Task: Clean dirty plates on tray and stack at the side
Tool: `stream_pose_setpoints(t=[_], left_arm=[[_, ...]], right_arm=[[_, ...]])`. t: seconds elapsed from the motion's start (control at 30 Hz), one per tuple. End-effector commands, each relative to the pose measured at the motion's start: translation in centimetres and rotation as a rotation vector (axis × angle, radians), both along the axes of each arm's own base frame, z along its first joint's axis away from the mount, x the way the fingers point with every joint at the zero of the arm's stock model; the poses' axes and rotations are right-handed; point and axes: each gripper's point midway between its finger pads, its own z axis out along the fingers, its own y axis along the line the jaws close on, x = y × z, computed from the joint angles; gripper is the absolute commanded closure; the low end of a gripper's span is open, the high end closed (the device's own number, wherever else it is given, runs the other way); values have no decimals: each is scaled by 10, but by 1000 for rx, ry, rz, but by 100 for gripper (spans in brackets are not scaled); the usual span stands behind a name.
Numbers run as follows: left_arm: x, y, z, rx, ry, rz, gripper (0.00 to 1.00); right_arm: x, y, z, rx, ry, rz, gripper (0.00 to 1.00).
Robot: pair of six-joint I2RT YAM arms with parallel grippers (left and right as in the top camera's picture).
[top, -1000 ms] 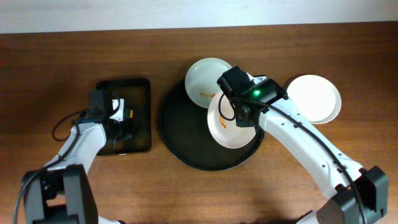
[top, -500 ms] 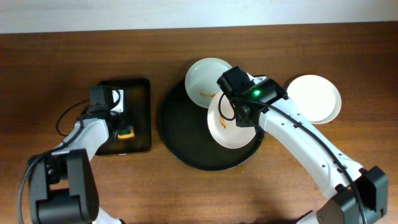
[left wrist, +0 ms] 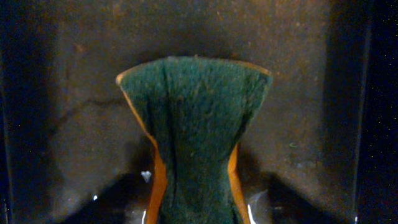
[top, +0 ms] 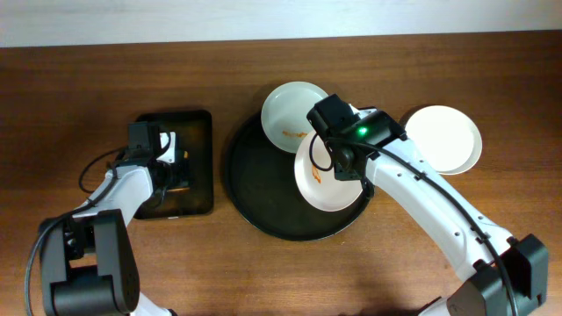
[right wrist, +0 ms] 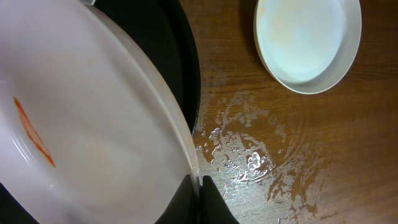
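While the tray [top: 250,189] lies beneath the right gripper [right wrist: 200,190], which is clamped on the rim of a smeared plate [right wrist: 93,118] tilted above it, the left gripper [top: 169,173] is closing around a green sponge [left wrist: 196,124]. This looks like the scrubbing step; next, the sponge must reach that plate.

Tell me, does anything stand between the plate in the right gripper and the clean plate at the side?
Only the tray's dark rim does. The right gripper holds the smeared plate over the tray; only bare, wet wood lies between that rim and the side plate.
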Motion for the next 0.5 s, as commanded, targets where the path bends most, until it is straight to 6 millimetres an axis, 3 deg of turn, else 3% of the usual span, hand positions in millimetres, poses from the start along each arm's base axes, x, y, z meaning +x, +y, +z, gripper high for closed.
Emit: stream_pose_setpoints(t=[0.0, 0.03, 0.07, 0.13, 0.23, 0.3, 0.37, 0.47], left_arm=[[1, -1, 6, -8, -11, -6, 84], [2, 0, 6, -7, -16, -6, 95], [5, 0, 9, -6, -28, -6, 100], [12, -4, 23, -26, -56, -15, 100], [18, -4, 78, -40, -135, 18, 100], [6, -21, 115, -132, -163, -6, 100], [-3, -26, 126, -153, -165, -17, 100], [-9, -27, 122, -155, -138, -15, 100]], right_arm=[[-1, -5, -2, -23, -11, -14, 96], [-3, -6, -7, -27, -5, -14, 96], [-4, -7, -14, -30, 0, -14, 96], [1, -10, -8, -52, -33, -10, 96], [5, -8, 23, -13, -105, 10, 96], [1, -10, 41, 18, -155, 8, 96], [-1, -12, 51, 22, -182, 14, 96], [-1, -13, 56, 15, -191, 40, 96]])
